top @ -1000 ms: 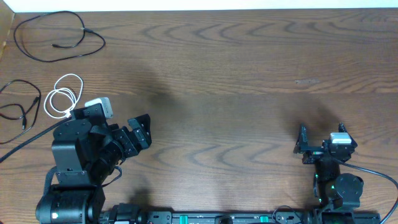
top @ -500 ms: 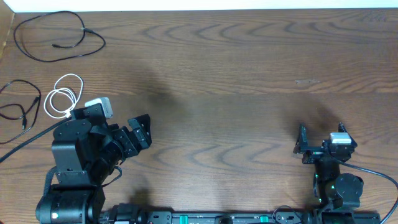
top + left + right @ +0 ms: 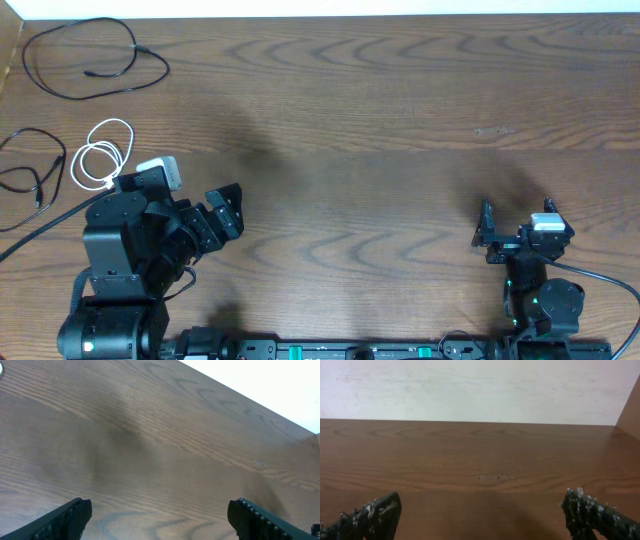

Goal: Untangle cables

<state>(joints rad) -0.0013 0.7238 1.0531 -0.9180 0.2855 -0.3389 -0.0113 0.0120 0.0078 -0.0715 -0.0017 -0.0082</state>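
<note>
All three cables lie apart at the table's far left in the overhead view. One black cable (image 3: pixel 95 62) forms a wide loop at the back corner. A shorter white cable (image 3: pixel 100 155) is coiled just behind my left arm. Another black cable (image 3: pixel 30 175) loops at the left edge. My left gripper (image 3: pixel 228 211) is open over bare wood, right of the white coil, and its wrist view shows only wood between the jaws (image 3: pixel 160 515). My right gripper (image 3: pixel 517 213) stands open at the front right, far from the cables, with nothing between its fingers (image 3: pixel 482 507).
A thick black arm wire (image 3: pixel 40 235) runs from my left arm off the left edge, close to the cables. The wooden table (image 3: pixel 380 120) ends at a white wall along the back. A faint scuff mark (image 3: pixel 493 131) sits at mid right.
</note>
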